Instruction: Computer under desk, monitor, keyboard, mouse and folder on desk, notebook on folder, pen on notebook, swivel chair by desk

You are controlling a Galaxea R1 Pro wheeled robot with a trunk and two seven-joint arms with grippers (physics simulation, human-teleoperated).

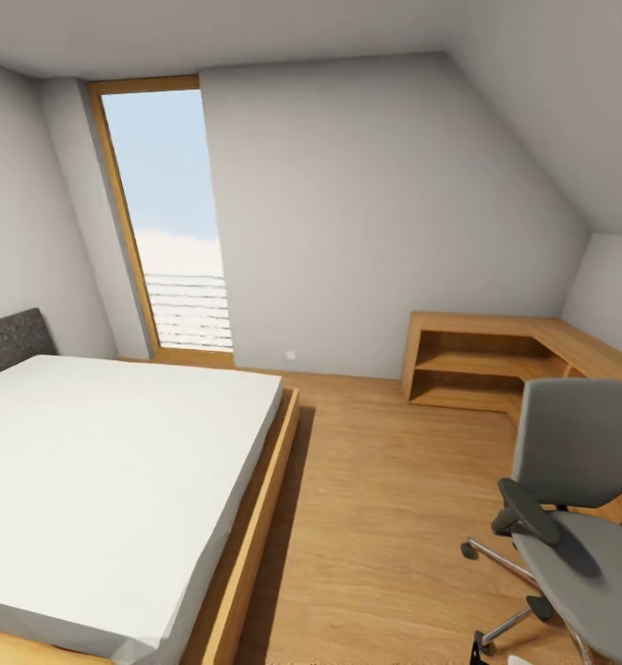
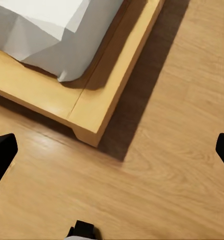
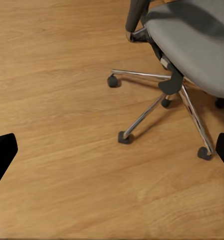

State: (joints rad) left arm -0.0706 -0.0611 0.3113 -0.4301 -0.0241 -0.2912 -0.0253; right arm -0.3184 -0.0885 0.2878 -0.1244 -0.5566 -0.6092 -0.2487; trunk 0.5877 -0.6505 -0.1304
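From the head camera I see the swivel chair [image 1: 579, 517] at the right, standing on the wooden floor [image 1: 384, 517] in front of a low wooden corner shelf [image 1: 495, 356], and its grey seat carries nothing that I can see; a bed [image 1: 107, 480] with a white mattress fills the left side, and a tall window [image 1: 172, 222] is in the far wall. The left gripper [image 2: 112, 150] hangs over the floor beside the corner of the bed frame [image 2: 87, 112], its two black fingertips [image 2: 2, 152] wide apart and holding nothing. The right gripper [image 3: 112, 152] is also spread wide and empty above the floor, close to the chrome base and black casters of the chair.
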